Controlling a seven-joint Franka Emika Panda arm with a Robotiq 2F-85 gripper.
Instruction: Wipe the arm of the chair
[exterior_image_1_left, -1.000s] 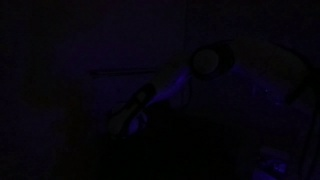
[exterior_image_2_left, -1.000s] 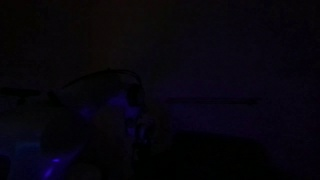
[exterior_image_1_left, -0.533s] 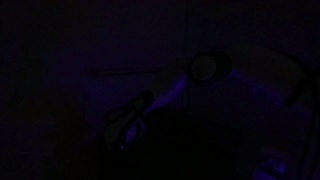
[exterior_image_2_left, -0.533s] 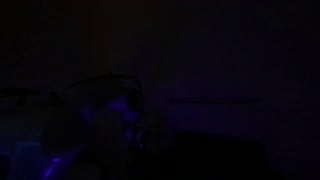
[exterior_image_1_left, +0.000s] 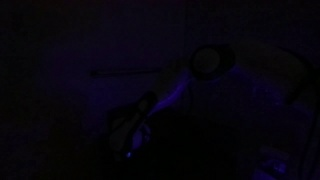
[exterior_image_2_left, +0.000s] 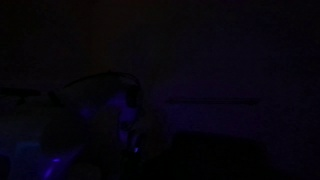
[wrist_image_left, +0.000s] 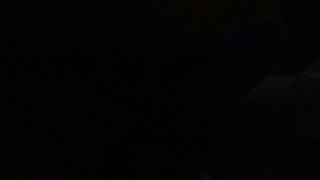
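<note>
The scene is almost black. In both exterior views I make out only the faint bluish outline of my arm. It slopes down from a round joint (exterior_image_1_left: 208, 62) to the gripper (exterior_image_1_left: 130, 128), which hangs low at the left of centre. In an exterior view the gripper (exterior_image_2_left: 130, 128) shows as a dim shape below the arm. I cannot see the chair, its arm or any cloth. The wrist view is almost black and shows only a faint greyish shape at the right. Whether the jaws are open or shut does not show.
A faint horizontal line (exterior_image_1_left: 125, 71) runs behind the arm, and a similar one (exterior_image_2_left: 210, 101) shows in an exterior view. A dim pale shape (exterior_image_1_left: 285, 75) lies at the far right. Nothing else can be made out.
The gripper end of the arm has sunk slightly lower in the exterior views. Nothing else visibly differs.
</note>
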